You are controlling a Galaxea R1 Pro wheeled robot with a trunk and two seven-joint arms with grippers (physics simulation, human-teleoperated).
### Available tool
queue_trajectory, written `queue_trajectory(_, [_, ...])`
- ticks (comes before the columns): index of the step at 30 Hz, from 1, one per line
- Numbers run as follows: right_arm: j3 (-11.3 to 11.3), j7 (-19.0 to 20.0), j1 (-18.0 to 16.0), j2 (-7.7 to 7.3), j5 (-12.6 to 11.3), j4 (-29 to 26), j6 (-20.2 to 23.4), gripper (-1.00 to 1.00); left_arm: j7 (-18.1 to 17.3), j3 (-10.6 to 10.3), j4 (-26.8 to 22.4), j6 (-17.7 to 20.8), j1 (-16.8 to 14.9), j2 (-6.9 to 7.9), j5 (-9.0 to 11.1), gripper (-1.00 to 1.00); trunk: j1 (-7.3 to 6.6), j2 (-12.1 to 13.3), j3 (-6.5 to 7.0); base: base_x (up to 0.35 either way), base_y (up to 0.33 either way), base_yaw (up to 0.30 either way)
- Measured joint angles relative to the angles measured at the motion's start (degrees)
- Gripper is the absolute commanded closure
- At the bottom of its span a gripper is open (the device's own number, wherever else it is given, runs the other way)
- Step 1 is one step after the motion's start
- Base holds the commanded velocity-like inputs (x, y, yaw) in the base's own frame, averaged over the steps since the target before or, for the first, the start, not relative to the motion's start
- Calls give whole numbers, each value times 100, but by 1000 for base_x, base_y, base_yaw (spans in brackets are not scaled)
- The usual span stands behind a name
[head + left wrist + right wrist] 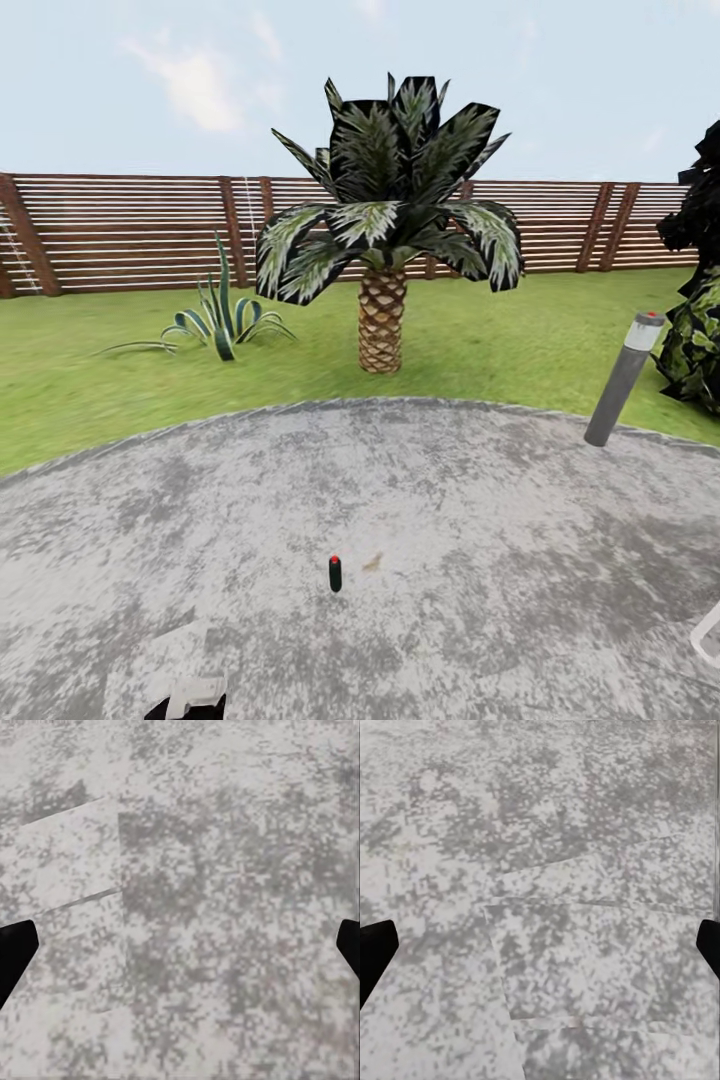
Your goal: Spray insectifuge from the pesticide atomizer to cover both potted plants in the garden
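**Standing on the patio, both hands empty**

The garden's wood fence (130,232) runs across the far edge of the lawn (480,340) ahead of me. In front of it stands a palm tree (383,230) with a scaly brown trunk, and dark bushes (697,300) crowd my right side. To the left of the palm, on the grass, sits a potted plant (222,322) with pointed, pale-streaked leaves. The round grey patio (450,520) fills the nearer ground below me. A grey bollard lamp (624,378) leans at its right rim, where paving meets grass.

The pesticide atomizer (335,573) stands upright on the patio, alone, near the middle of my head view and well apart from the plant. It looks dark with a red top from here.

My left gripper (180,952) points down at bare paving; its dark fingertips (15,956) sit wide apart with nothing between them. My right gripper (540,952) is spread just as wide over the paving, holding nothing.
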Motion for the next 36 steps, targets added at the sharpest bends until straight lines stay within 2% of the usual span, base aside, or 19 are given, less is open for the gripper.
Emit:
queue_trajectory(12, [0,2,0,0,0,-3,7,-100,0,3,-1,-2,1,1,-1,-100,0,0,0,168,-297,28])
queue_trajectory(36, [1,-3,-1,9,0,7,7,-100,6,8,-2,-2,4,9,6,-100,0,0,0,169,-297,266])
